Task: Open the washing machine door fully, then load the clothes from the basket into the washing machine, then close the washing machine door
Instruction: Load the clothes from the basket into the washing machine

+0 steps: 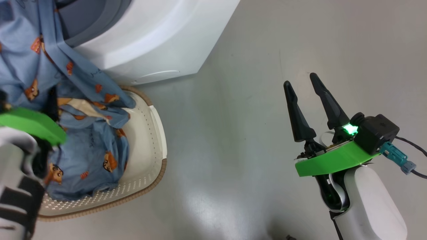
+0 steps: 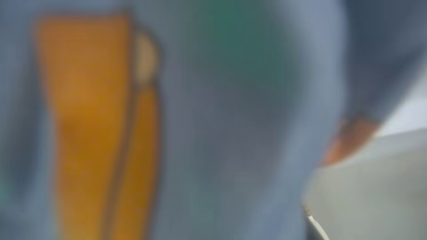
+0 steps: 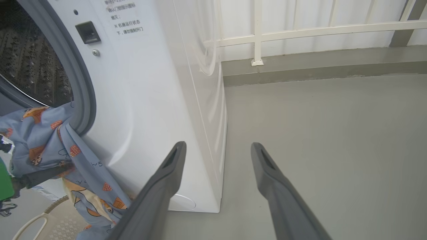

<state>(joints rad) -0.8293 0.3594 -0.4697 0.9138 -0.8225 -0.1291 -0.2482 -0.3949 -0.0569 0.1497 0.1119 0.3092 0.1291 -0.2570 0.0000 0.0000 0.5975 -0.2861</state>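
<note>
Clothes point(image 1: 85, 150) are light blue, printed with orange-brown faces.

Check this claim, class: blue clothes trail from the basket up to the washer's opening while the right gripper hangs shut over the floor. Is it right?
Not quite: the right gripper is open, fingers spread with nothing between, as the right wrist view shows. The rest stands: clothes trail from basket to washer, and it hangs over the floor.
</note>
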